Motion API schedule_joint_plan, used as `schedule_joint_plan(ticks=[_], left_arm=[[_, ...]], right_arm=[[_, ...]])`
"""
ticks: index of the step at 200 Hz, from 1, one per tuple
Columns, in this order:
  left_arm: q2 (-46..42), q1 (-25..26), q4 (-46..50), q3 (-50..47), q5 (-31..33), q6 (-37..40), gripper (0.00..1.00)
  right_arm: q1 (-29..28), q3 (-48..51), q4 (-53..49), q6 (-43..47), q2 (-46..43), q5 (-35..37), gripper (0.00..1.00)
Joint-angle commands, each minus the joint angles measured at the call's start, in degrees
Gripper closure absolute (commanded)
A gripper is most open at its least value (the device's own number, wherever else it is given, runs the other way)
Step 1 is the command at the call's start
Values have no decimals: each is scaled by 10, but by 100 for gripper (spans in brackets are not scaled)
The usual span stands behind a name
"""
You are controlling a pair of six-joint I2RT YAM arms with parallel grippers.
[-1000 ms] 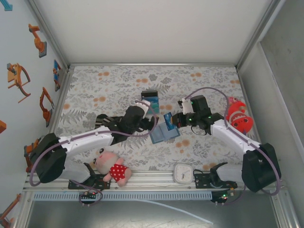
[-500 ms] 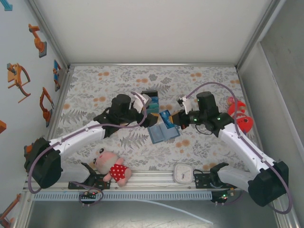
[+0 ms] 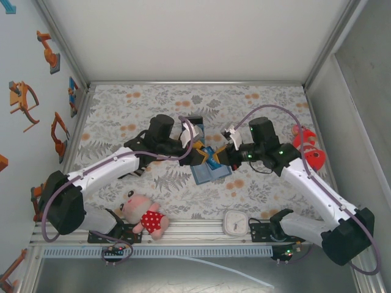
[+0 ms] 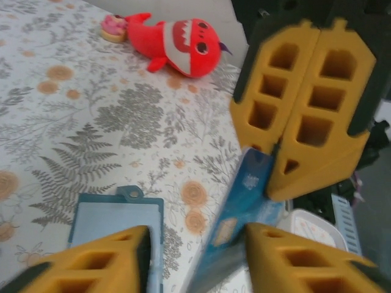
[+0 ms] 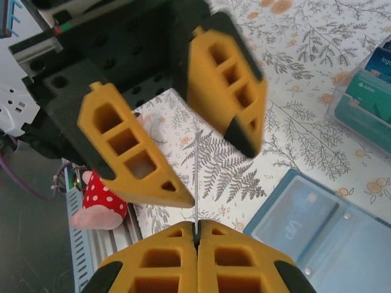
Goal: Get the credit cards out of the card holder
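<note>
While right claw (image 5: 197, 227) pinches a blue card (image 4: 238, 213), left claw (image 4: 195, 239) straddles it.

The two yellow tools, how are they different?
The right tool is shut, while the left tool is open. The right tool pinches the blue card by its edge. The left tool's fingers stand on either side of that card, with gaps. In the top view, the left tool reaches in from the left and the right tool from the right. Both have yellow fingers with holes, close to the card holder.

Overhead view; two close wrist views
</note>
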State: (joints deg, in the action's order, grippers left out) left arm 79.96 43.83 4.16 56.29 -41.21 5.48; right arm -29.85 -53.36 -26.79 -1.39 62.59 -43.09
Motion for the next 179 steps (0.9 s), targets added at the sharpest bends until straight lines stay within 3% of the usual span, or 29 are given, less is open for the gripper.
schedule_joint_plan(ticks=[1, 15, 45, 53, 67, 87, 130, 150, 179], left_arm=[[6, 2, 31, 19, -43, 30, 82], [5, 3, 31, 18, -44, 31, 100], [-7, 3, 9, 4, -38, 19, 100], [-12, 3, 3, -1, -31, 14, 100], [-23, 3, -8, -12, -16, 6, 100], [-47, 3, -31, -36, 18, -14, 100], [-134, 3, -155, -132, 144, -120, 100], [-167, 5, -230, -177, 197, -182, 100], [-193, 13, -312, -214, 233, -243, 100]], right_arm=[[-7, -19, -4, 16, 6, -13, 100], [-7, -19, 1, 15, 9, -6, 100], [-7, -12, 18, 7, 1, 26, 100], [-7, -8, 25, 3, -5, 41, 95], [-7, 3, 43, -12, -24, 83, 77], [-7, 24, 70, -39, -60, 148, 63], [-4, 75, 136, -120, -153, 243, 44], [-4, 107, 204, -197, -159, 219, 42], [-4, 166, 388, -324, -117, 127, 39]])
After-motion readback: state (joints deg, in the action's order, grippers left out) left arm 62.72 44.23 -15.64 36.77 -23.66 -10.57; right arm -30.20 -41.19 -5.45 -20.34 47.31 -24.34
